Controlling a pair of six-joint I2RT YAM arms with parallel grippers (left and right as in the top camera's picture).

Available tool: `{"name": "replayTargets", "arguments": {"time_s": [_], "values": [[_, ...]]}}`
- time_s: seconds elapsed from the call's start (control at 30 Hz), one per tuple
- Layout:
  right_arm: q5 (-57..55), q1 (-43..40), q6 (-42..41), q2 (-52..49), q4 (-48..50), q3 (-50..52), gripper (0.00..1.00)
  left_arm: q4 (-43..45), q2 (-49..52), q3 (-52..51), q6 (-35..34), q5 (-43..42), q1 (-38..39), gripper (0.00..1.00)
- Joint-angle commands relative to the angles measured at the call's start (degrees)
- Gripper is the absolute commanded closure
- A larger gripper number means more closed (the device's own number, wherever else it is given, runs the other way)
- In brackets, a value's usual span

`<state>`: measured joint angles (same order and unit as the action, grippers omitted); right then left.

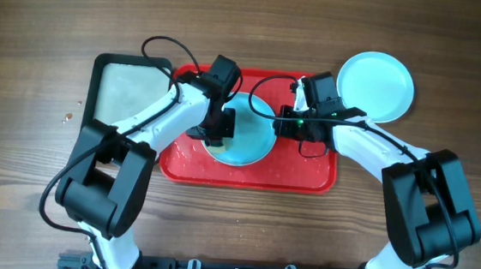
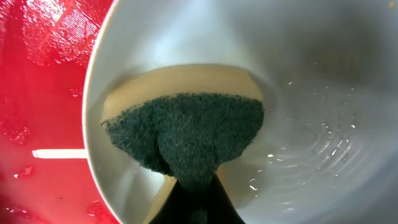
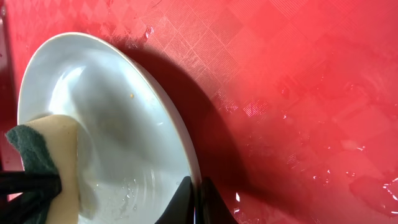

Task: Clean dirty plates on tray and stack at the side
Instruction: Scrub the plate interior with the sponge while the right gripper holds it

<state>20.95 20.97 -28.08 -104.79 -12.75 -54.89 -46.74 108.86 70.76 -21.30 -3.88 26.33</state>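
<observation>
**Plate pinned and under the sponge on the wet red tray**

The red tray [image 1: 306, 172] lies at the middle of the wooden tabletop [image 1: 20, 91], its textured floor shiny with water. A turquoise plate [image 1: 253, 140] sits inside it, slightly toward 9 o'clock from the tray's centre.

The left fingers [image 1: 217, 133] are clamped on a sponge [image 2: 186, 124], yellow foam with a dark green scouring face. They press it onto the plate's inner surface at its 9 o'clock side. From the left wrist the sponge covers only part of the plate, and droplets bead on the glaze at 3 o'clock from it.

The right fingers [image 1: 295, 126] are closed on the plate's rim at its 3 o'clock edge, one finger inside the rim and one outside. From the right wrist a tiny speck shows on the plate's inner slope.

From overhead, the left wrist and its camera cover the plate's 9 o'clock part, and the right wrist hides the rim where it is gripped. Black cables loop above both wrists.

A second plate [image 1: 375, 83], pale turquoise, lies on the tabletop beyond the tray's 1 o'clock corner, and the right arm overlaps its lower edge in that view. A black-rimmed tray [image 1: 128, 91] with a pale inside lies just beside the red tray at 9 o'clock.
</observation>
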Motion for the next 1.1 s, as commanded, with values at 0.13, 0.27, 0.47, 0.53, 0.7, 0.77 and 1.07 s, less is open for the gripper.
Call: {"name": "replayTargets", "arguments": {"time_s": [0.13, 0.27, 0.47, 0.53, 0.7, 0.77, 1.07], "values": [[0.94, -0.13, -1.05, -0.96, 0.26, 0.15, 0.96, 0.96, 0.76, -0.81, -3.23, -5.75, 1.42, 0.96], [1.38, -0.13, -1.05, -0.96, 0.26, 0.15, 0.96, 2.56, 0.76, -0.81, -3.91, -5.73, 4.0, 0.96], [1.53, -0.13, -1.05, -0.96, 0.26, 0.15, 0.96, 3.87, 0.76, -1.01, -6.86, -5.73, 6.45, 0.96], [1.55, -0.13, -1.07, -0.96, 0.26, 0.15, 0.96, 6.27, 0.79, -1.92, -9.16, -5.7, 7.5, 0.96], [1.55, -0.13, -1.07, -0.96, 0.28, 0.15, 0.96, 13.0, 0.79, -3.37, -12.46, -5.75, 9.88, 0.96], [1.53, -0.13, -1.07, -0.96, 0.31, 0.15, 0.96, 15.21, 0.79, -3.37, -12.63, -5.75, 10.05, 0.96], [1.53, -0.13, -1.03, -0.96, 0.31, 0.15, 0.96, 24.46, 0.61, -2.78, -11.93, -5.44, 7.43, 0.96]]}}
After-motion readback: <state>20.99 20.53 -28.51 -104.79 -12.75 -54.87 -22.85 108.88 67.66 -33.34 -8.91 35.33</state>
